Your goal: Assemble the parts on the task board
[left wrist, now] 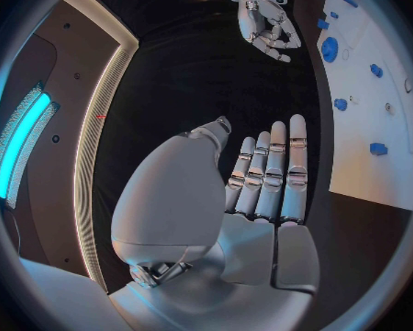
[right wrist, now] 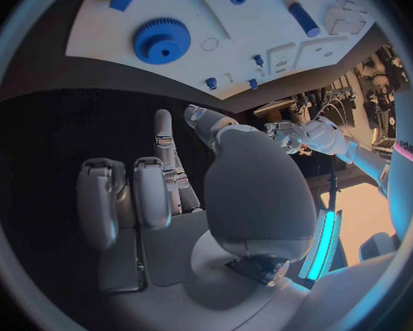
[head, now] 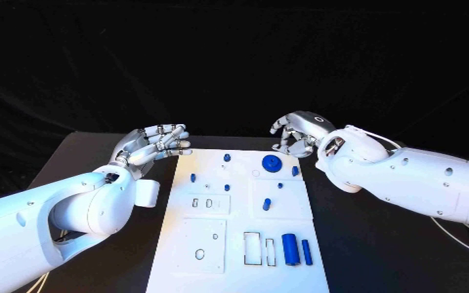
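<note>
The white task board point(head: 239, 239) lies in the middle of the table. At its far end sits a blue gear point(head: 272, 164) with small blue pegs point(head: 227, 158) around it. Two blue cylinders point(head: 290, 249) lie at its near right. My left hand point(head: 156, 142) hovers just off the board's far left corner, its fingers straight and apart, holding nothing. My right hand point(head: 296, 133) hangs beyond the far right corner, behind the gear, fingers loosely bent and empty. The left wrist view shows the left hand point(left wrist: 266, 184), the board point(left wrist: 372, 162) and the gear point(left wrist: 330, 49). The right wrist view shows the right hand point(right wrist: 170, 191) and the gear point(right wrist: 162, 41).
The board has cut-out slots point(head: 252, 249) near the cylinders and small holes point(head: 207, 203) at its middle left. Black table surface point(head: 381, 252) lies on both sides of the board. My white forearms reach in from both sides.
</note>
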### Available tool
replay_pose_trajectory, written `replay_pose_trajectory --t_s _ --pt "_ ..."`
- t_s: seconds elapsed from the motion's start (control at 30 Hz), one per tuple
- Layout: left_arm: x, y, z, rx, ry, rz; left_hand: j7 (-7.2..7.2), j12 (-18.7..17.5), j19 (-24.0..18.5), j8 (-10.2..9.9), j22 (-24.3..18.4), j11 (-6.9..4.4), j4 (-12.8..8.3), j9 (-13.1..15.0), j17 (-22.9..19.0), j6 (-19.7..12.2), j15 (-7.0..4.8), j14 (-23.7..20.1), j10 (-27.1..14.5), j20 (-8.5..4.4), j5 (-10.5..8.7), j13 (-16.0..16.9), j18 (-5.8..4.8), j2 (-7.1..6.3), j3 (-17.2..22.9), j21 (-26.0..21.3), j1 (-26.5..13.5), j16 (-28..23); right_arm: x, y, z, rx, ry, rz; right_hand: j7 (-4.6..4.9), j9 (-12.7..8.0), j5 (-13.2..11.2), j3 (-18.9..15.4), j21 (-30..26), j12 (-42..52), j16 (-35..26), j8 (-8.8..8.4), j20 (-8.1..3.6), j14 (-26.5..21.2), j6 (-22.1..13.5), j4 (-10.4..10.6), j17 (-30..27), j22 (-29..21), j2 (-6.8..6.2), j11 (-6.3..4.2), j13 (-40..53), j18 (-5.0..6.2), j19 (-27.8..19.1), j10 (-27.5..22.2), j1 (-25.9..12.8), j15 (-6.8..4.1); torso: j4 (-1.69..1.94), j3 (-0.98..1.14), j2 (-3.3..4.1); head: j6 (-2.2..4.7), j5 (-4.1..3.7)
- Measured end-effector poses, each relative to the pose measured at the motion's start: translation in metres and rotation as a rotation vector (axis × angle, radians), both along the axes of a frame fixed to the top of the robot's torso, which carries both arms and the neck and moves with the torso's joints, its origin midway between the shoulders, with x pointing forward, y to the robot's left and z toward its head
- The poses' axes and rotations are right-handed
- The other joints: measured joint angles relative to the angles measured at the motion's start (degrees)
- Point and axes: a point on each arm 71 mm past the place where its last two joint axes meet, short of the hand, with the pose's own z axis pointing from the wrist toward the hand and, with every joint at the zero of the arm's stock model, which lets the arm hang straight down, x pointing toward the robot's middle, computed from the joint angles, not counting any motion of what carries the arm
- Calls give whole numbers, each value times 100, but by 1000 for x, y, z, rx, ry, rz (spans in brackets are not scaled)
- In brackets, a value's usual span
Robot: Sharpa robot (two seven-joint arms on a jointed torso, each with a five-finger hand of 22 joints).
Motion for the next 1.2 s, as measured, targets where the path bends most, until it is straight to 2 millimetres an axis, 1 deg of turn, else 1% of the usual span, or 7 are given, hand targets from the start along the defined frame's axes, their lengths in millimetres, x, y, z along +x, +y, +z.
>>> replay_pose_trajectory --t_s 0.07,0.13,0.2,0.3,0.37,0.6,1.2 --pt "0 -1 0 0 0 -1 0 0 0 0 0 0 0 0 0 0 0 0 0 0 0 0 0 0 0 0 0 0 0 -8 -1 18 40 -19 -47 77 38 -335 114 767 137 80 -68 -12 -108 8 240 0 -4 -58 703 0 8 148 -5 -46 -23 16 -12 5 0" --pt "1 -1 0 -1 1 -3 0 0 0 0 0 0 0 0 0 0 0 0 0 0 0 0 0 0 0 0 0 0 0 -14 -4 31 87 -34 -48 246 93 -802 228 2878 369 291 -80 9 -294 95 564 0 100 -88 3063 -78 -4 161 160 -68 -38 30 -19 7 -1" --pt "1 -1 -1 -1 1 -4 0 0 0 0 0 0 0 0 0 0 0 0 0 0 0 0 0 0 0 0 0 0 0 -19 -6 36 125 -48 -20 405 93 -1145 313 4959 546 516 -80 10 -462 302 635 0 244 32 5038 -92 -4 227 257 -56 -49 42 -24 7 -1" --pt "2 -2 -1 -2 2 -7 0 0 0 0 0 0 0 0 5 0 0 0 0 0 0 0 0 0 0 0 0 0 3 -25 -12 39 178 -70 94 638 93 -1548 434 6580 746 912 37 1 -739 629 646 -1 414 111 6049 -92 5 421 502 93 -63 62 -26 3 3" --pt "2 -2 -1 -2 2 -8 0 0 0 0 -1 0 0 0 5 0 0 0 0 0 0 0 0 0 0 0 0 0 4 -25 -17 40 207 -79 111 666 93 -1612 492 6831 798 970 37 1 -782 693 646 -1 438 123 6105 -178 5 555 525 93 -65 75 -25 -2 12" --pt "3 -2 -1 -1 4 -9 0 0 0 0 -1 0 0 1 5 0 0 0 0 0 0 0 0 0 0 0 0 0 9 -17 -27 44 261 -83 126 697 115 -1700 578 7162 856 1055 78 1 -873 815 645 -1 472 128 6116 -179 5 579 609 93 -60 104 -5 -13 25" --pt "3 -3 -2 -1 5 -17 0 0 0 0 3 0 0 1 3 0 0 0 0 0 0 0 0 0 0 0 0 0 18 4 -51 43 319 -80 161 701 235 -1714 578 7223 878 1099 77 0 -950 861 644 -3 518 149 6115 -179 5 599 711 134 -39 124 18 -82 38"
